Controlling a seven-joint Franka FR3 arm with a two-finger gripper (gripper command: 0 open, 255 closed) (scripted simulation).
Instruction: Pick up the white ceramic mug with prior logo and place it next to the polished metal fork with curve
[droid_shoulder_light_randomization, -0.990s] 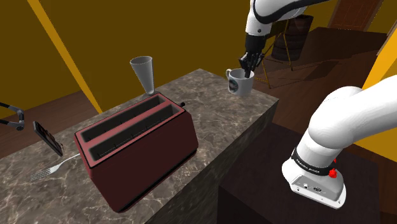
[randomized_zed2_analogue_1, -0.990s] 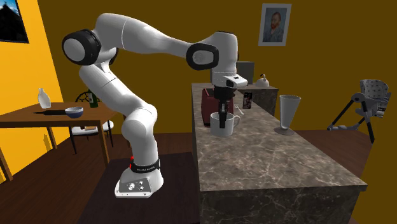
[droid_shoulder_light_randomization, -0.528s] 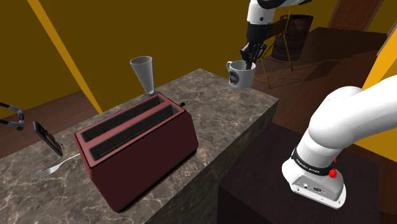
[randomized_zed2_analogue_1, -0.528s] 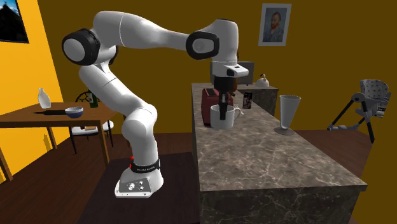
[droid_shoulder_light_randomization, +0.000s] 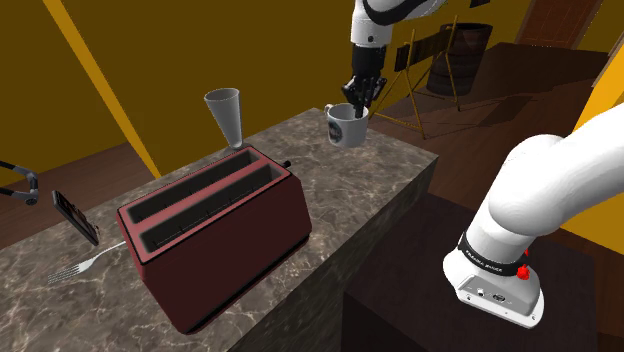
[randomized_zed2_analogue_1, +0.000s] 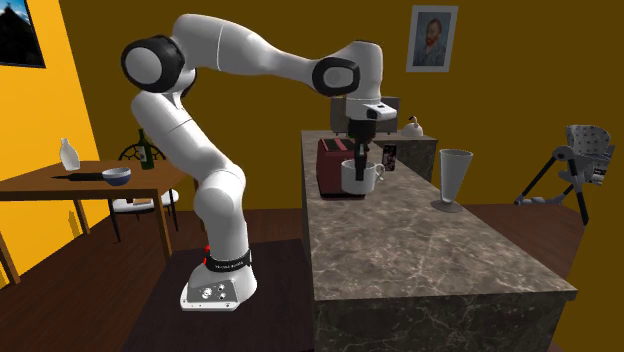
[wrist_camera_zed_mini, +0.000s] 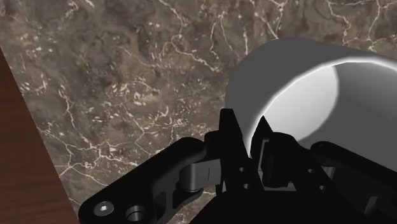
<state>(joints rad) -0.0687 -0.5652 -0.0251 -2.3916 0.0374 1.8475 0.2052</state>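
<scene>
A white mug (droid_shoulder_light_randomization: 345, 127) with a dark round logo hangs in the air above the marble counter (droid_shoulder_light_randomization: 350, 190), its rim pinched by my black gripper (droid_shoulder_light_randomization: 357, 107), which is shut on it. In the second exterior view the mug (randomized_zed2_analogue_1: 359, 178) hangs in front of the red toaster (randomized_zed2_analogue_1: 333, 165), under the gripper (randomized_zed2_analogue_1: 360, 163). In the wrist view the fingers (wrist_camera_zed_mini: 232, 137) clasp the mug's wall (wrist_camera_zed_mini: 299, 95). A metal fork (droid_shoulder_light_randomization: 85, 264) lies on the counter at the shoulder view's far left, beside the toaster (droid_shoulder_light_randomization: 215, 225).
A tall grey glass (droid_shoulder_light_randomization: 226, 117) stands on the counter behind the toaster. A black phone-like slab (droid_shoulder_light_randomization: 76, 217) leans near the fork. A wooden side table (randomized_zed2_analogue_1: 70, 185) with a bowl and bottle stands beside the arm's base.
The mug has been lifted off the counter and carried toward the shoulder view's left, closer to the toaster and the glass.
</scene>
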